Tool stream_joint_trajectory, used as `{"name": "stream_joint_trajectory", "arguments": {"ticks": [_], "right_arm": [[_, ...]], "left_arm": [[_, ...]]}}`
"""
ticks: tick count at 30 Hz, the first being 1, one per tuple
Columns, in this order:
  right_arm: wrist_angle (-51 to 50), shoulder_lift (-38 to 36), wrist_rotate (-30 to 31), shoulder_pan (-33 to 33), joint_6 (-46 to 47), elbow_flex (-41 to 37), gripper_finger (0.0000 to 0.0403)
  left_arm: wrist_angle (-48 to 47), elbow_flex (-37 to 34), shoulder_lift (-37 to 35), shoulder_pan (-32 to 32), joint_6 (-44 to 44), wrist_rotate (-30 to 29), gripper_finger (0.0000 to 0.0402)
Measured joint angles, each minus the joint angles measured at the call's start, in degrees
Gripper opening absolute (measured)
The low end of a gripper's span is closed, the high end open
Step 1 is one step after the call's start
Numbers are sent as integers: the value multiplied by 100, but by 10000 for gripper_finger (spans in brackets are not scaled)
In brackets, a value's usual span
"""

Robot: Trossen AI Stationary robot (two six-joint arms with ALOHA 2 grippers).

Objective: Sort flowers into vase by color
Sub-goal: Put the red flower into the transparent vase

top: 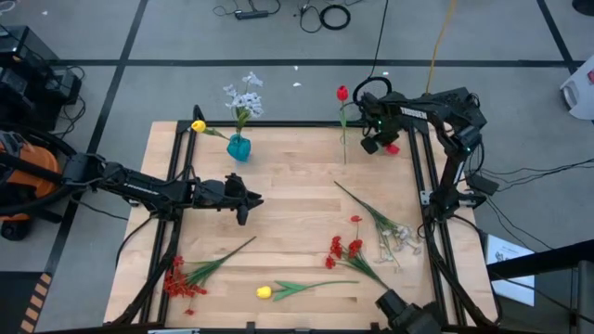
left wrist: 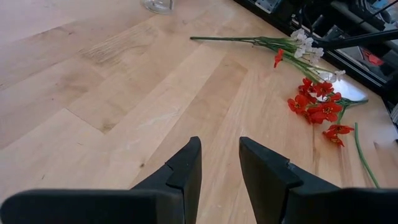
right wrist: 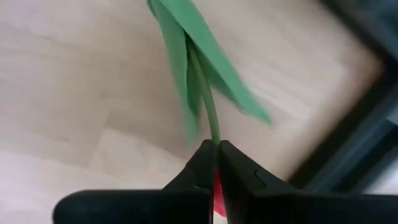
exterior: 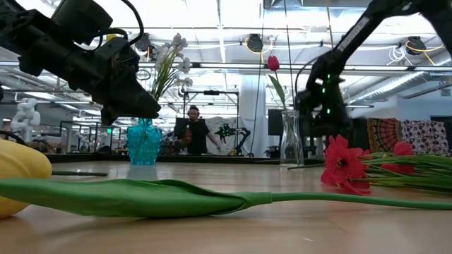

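Observation:
A teal vase [top: 238, 147] at the far side holds pale white-blue flowers [top: 243, 93] and a yellow one [top: 198, 125]. A clear glass vase [exterior: 291, 137] holds a red tulip [top: 342, 93]. More flowers lie flat on the near half of the table: a red spray [top: 181, 278], a yellow tulip [top: 264, 292] and red and white ones [top: 348, 249]. My left gripper [top: 247, 200] hovers open over the table's middle. My right gripper [top: 373, 141] is near the far right corner, beside the glass vase, shut on a green flower stem [right wrist: 210, 112]. My right gripper pinches a thin green stem [right wrist: 216, 138] between its two fingertips [right wrist: 202, 165]. The stem and its long leaves [right wrist: 186, 62] run on past the fingers, above the table. Something red [right wrist: 217, 198] shows between the fingers behind the pinch; which blossom it is cannot be told.
Black frame rails [top: 418, 176] run along the table's left and right sides, one close to my right gripper. The middle of the wooden table [top: 297, 186] is bare. A person [exterior: 192, 130] stands in the room behind the table.

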Motion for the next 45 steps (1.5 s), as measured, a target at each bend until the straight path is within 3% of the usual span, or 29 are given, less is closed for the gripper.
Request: {"name": "stream_joint_trajectory", "arguments": {"ticks": [4, 15, 21, 27, 33, 39, 42, 45], "right_arm": [[-249, -713, 176, 143, 393, 2, 2], [-19, -3639, 585, 377, 1007, 22, 1], [-190, -4478, 459, 571, 1117, 22, 1], [-437, -4411, 445, 624, 1124, -99, 1], [10, -3982, 431, 620, 762, -925, 10], [599, -3302, 174, 604, 408, -1690, 59], [992, -2976, -281, 608, 173, -1840, 90], [1151, -2643, -275, 607, 13, -1869, 120]], "left_arm": [[2, 2, 1, 0, 2, 0, 114], [6, 2, 2, 0, 6, -10, 114], [6, 2, 2, 0, 7, -68, 114], [5, 2, 2, 0, 9, -80, 114], [4, 2, 2, 0, 10, -90, 114], [2, 2, 2, 0, 11, -90, 114], [2, 2, 2, 0, 10, -89, 114], [2, 2, 2, 0, 2, -90, 114]]}}
